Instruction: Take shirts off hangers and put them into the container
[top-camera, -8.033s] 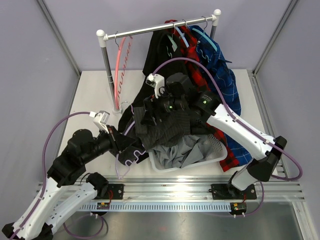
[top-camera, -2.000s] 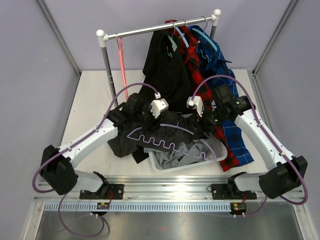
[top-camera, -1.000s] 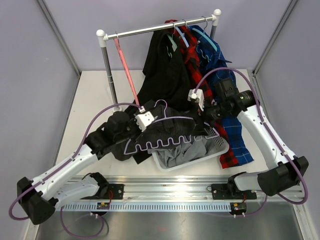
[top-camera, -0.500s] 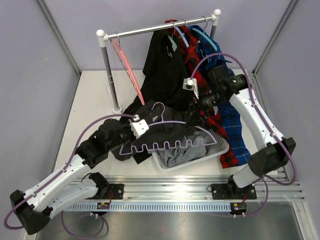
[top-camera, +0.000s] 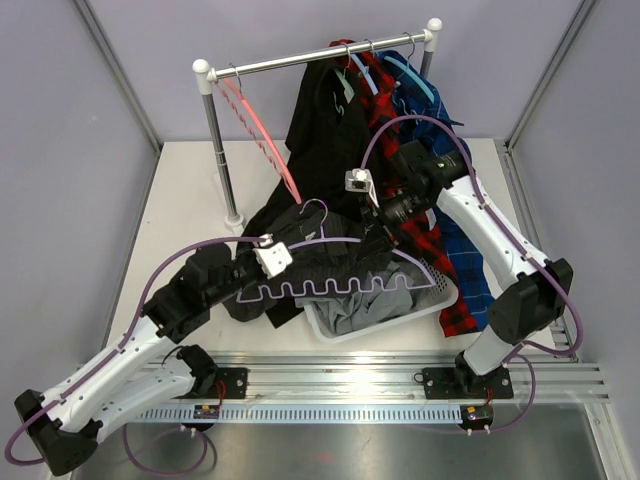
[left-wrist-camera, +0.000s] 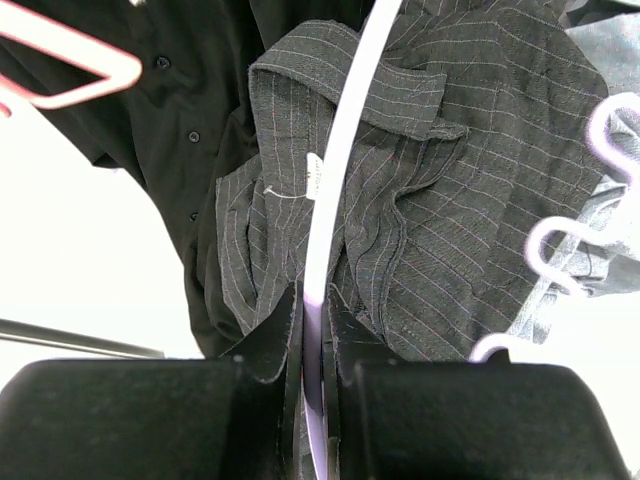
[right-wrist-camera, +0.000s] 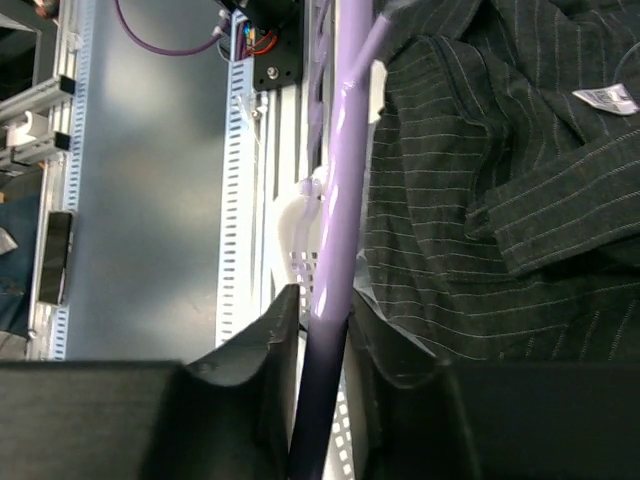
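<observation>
A purple hanger (top-camera: 330, 288) hangs level above the container (top-camera: 432, 296), clear of the shirts. My left gripper (top-camera: 262, 262) is shut on its left shoulder; in the left wrist view the jaws (left-wrist-camera: 313, 300) pinch the thin pale bar (left-wrist-camera: 340, 170). My right gripper (top-camera: 377, 212) is closed on the hanger's right shoulder, the bar (right-wrist-camera: 338, 230) filling the gap between its fingers (right-wrist-camera: 325, 305). A dark charcoal pinstriped shirt (top-camera: 330, 262) lies crumpled under the hanger, over the container's left rim. A grey shirt (top-camera: 362, 308) lies inside.
On the white-and-steel rail (top-camera: 320, 58) hang a bare pink hanger (top-camera: 262, 128), a black shirt (top-camera: 330, 130), a red plaid shirt (top-camera: 388, 125) and a blue plaid shirt (top-camera: 452, 170) on a teal hanger (top-camera: 420, 82). The plaid tails drape beside the container.
My right gripper has swung left onto the hanger's right shoulder and its jaws have closed round the bar. The left arm has drawn the hanger slightly left. The pink hanger swings.
</observation>
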